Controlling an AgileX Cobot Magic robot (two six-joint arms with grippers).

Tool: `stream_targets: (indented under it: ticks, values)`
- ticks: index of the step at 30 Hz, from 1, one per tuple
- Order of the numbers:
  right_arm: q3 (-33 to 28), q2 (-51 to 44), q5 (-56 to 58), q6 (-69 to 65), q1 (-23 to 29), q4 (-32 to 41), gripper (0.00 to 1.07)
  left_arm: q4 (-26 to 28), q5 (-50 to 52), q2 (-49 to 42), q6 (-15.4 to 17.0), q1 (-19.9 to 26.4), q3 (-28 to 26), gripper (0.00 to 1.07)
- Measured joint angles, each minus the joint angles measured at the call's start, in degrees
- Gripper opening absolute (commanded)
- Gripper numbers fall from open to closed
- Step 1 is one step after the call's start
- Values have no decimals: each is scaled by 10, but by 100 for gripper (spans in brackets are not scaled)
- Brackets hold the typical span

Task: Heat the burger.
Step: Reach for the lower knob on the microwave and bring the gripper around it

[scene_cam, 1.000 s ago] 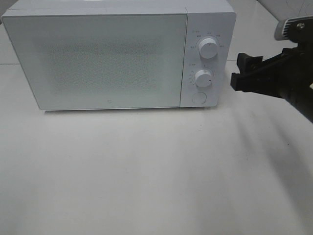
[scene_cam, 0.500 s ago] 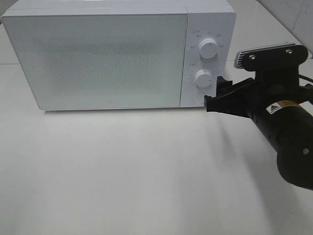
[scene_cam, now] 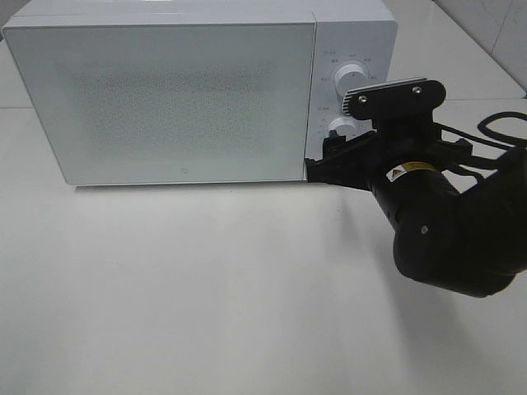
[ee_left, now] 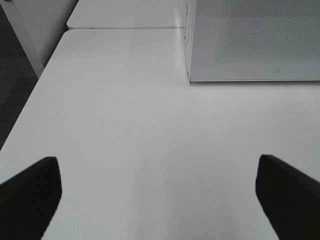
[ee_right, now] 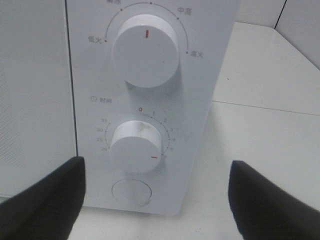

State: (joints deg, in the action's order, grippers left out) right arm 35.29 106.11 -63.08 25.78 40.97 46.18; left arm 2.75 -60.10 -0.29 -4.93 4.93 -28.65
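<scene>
A white counter (scene_cam: 206,288) is seen from above with a white microwave (scene_cam: 165,49) set at its back. At far left, out of the high camera's frame, the left gripper (ee_left: 160,200) is held over bare counter, its jaws spread wide and nothing between them; the microwave's near corner is seen ahead of it. The microwave's frosted door (scene_cam: 165,103) is shut. To the right of the door lies the control panel (ee_right: 200,100), where an upper knob (ee_right: 145,50) is turned with its red mark straight up and a lower timer knob (ee_right: 136,146) with its mark at the lower right of its scale; a round button (ee_right: 131,192) sits below. The right gripper (scene_cam: 323,160) is held close before the panel's lower part, jaws apart and empty, with no contact visible. The burger is shown in no view, so its place cannot be told.
</scene>
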Motion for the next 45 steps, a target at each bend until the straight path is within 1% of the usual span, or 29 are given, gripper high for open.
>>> stream_targets:
  ticks: [7,14,20,28,45]
  values:
    - [40,35,0,-2,-6,-2,76,0,0,0,0,0,0,98]
    - [83,75,2,-17,-30,-18,76,0,0,0,0,0,0,98]
    - [109,105,6,-22,-37,-23,76,0,0,0,0,0,0,98]
    - [127,127,26,-30,-44,-26,76,-1,0,0,0,0,0,98]
    - [127,123,24,-30,-44,-25,75,-1,0,0,0,0,0,98]
